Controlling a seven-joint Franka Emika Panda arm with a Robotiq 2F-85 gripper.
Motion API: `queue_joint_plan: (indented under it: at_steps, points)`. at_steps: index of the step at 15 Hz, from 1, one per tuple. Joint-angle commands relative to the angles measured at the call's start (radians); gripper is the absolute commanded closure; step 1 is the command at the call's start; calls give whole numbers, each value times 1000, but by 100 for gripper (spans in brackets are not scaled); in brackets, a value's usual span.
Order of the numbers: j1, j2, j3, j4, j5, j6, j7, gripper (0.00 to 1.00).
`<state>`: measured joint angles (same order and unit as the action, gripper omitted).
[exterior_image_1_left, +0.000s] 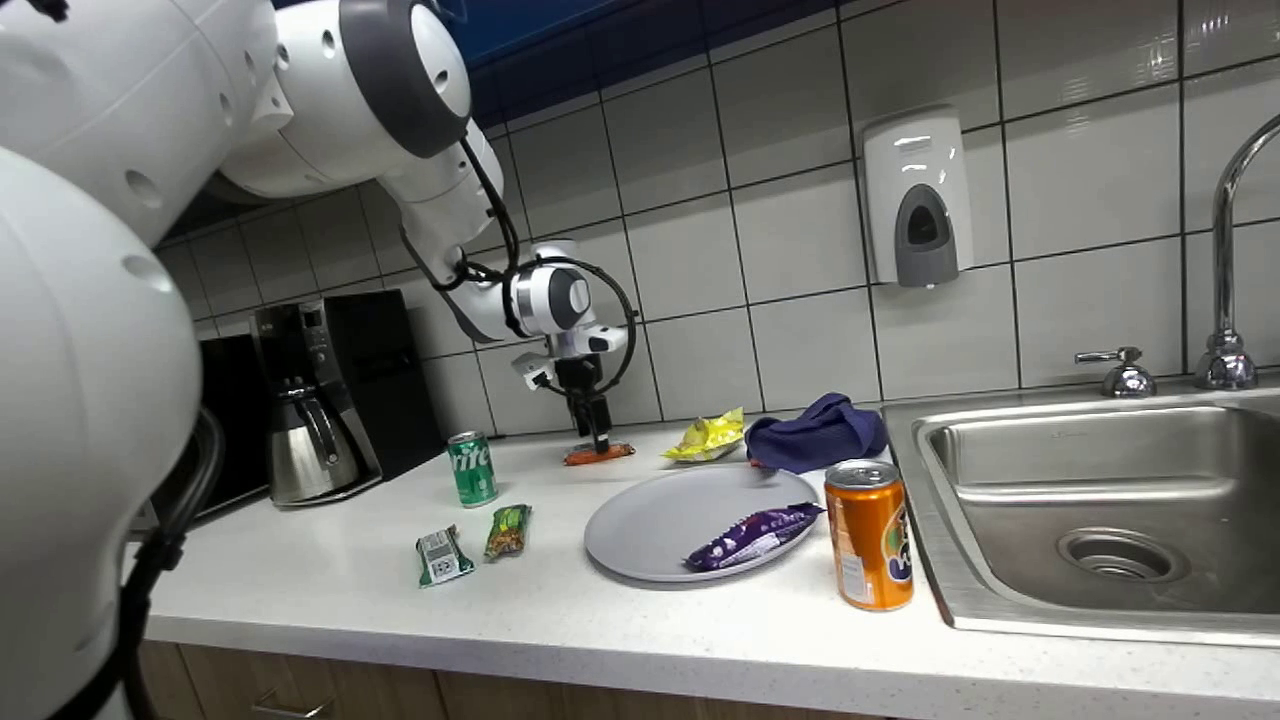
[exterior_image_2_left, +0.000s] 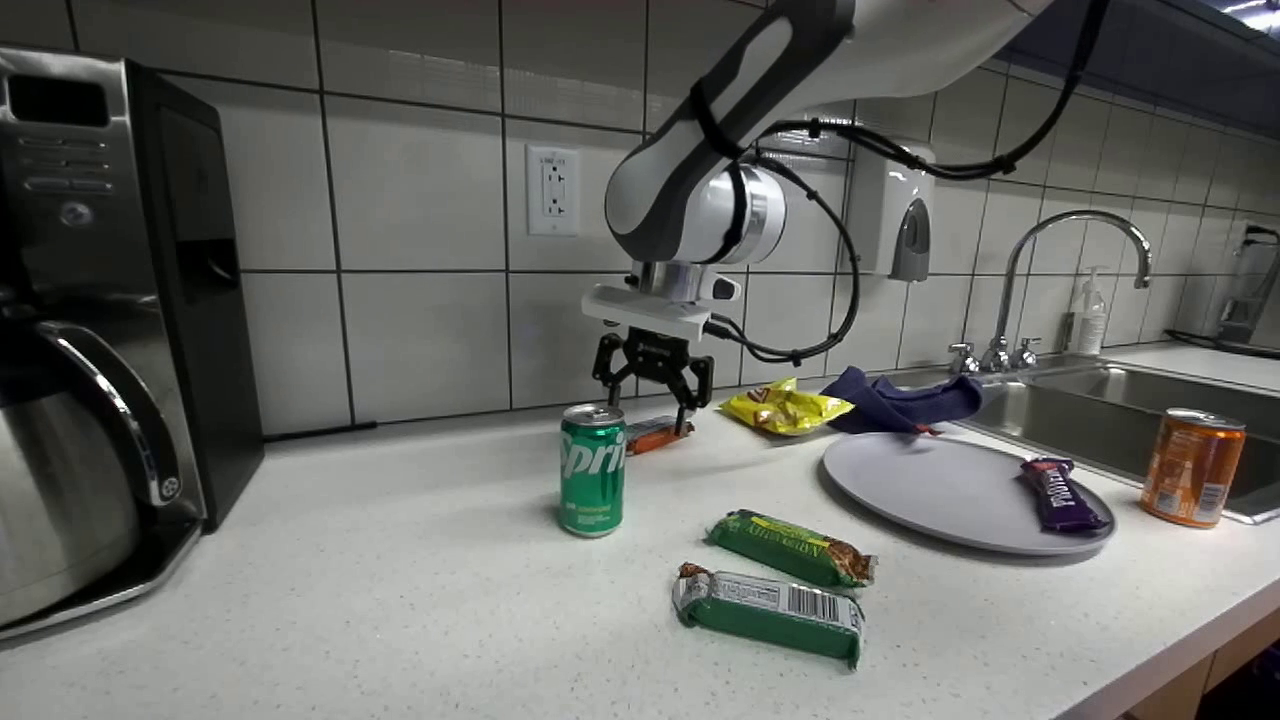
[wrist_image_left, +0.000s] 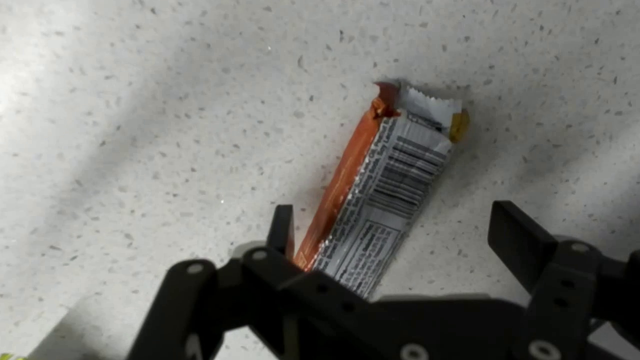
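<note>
So, gripper (wrist_image_left: 395, 232): jaws spread wide, nothing held; we straddle the orange bar (wrist_image_left: 377, 195), fingertips low over the counter (wrist_image_left: 150, 150).
Orange bar: flat on the counter, barcode up, aslant to our closing line. We'd turn the wrist a touch so the pads meet both long sides square.
Orange edge: just beside one finger (wrist_image_left: 281, 230); contact, can't tell. The opposite finger (wrist_image_left: 522, 242) stands well off. We'd shift toward the orange edge, then close, else one pad shoves the bar.
Lower end: hidden under us in the wrist view; we'd check we're at mid-length.
Bar body: likely soft and slick; we'd squeeze gently here, not at the crimped tip.
Green can (exterior_image_2_left: 592, 475): upright, near us; covers one fingertip in an exterior view. We'd keep sideways moves small.
Yellow bag (exterior_image_1_left: 708, 438): on the counter, other side from the can, just beside the blue cloth (exterior_image_1_left: 820, 435).
Plate (exterior_image_1_left: 640, 525): farther, purple bar (exterior_image_1_left: 755, 537) on it.
Green bars (exterior_image_2_left: 790, 548): two, near each other, well apart from us.
Coffee maker (exterior_image_1_left: 370, 380): well off, past the green can.
Orange can (exterior_image_1_left: 868, 535): upright, between plate and sink (exterior_image_1_left: 938, 525).
</note>
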<state>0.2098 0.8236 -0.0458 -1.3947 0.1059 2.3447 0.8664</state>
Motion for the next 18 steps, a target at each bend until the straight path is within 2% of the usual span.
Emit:
queue_joint_plan:
  at_steps: [1, 4, 5, 7, 13, 18]
  points:
    - [-4, 47, 10, 83, 14, -43, 19, 0]
    - [-5, 58, 13, 97, 15, -43, 15, 0]
    - [-5, 59, 14, 100, 15, -42, 14, 25]
    - [-4, 60, 14, 105, 13, -40, 13, 34]
    - [-3, 58, 13, 111, 10, -46, 12, 82]
    - [-13, 28, 27, 86, 12, -72, -24, 84]
